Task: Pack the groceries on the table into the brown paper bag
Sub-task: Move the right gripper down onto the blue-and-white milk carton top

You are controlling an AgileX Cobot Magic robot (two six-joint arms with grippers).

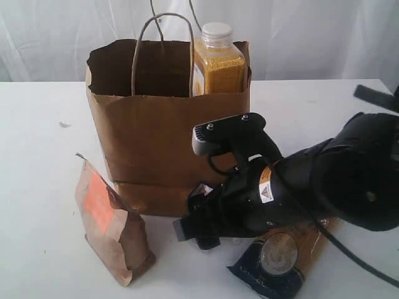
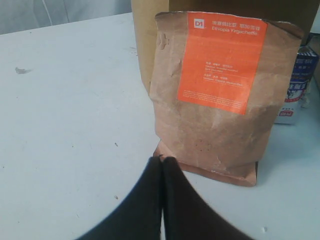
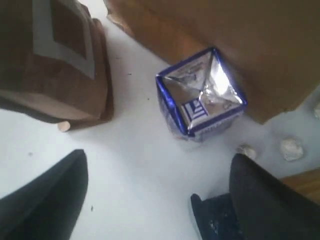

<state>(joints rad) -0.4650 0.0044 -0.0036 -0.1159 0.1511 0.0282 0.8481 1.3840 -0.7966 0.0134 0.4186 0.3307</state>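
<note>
While the brown paper bag [image 1: 162, 143] stands upright and open on the white surface [image 1: 43, 156], I can see an orange bottle [image 1: 218, 62] with a pale cap inside it. The bottle stands upright at the bag's right side in the exterior view, its neck above the rim.

Three groceries lie outside the bag. A kraft pouch [image 1: 112, 221] with an orange label stands upright in front of the bag's left front corner, close to it but apart. A small blue-and-white carton [image 3: 200, 97] sits just beside the base of the bag's front wall, its folded silver top facing my right wrist camera. A dark blue packet [image 1: 274, 265] lies flat in front of the bag's right corner, partly under the black right arm [image 1: 324, 180].

My right pincer [image 3: 156, 165] hangs in front of the bag, above the carton, with its jaws wide and nothing between them. The carton shows clear of both fingers [image 3: 45, 200].

My left pincer [image 2: 162, 170] is pressed together, tips touching, holding nothing. It points at the pouch's labelled face from a short way off, with the bag behind the pouch.
</note>
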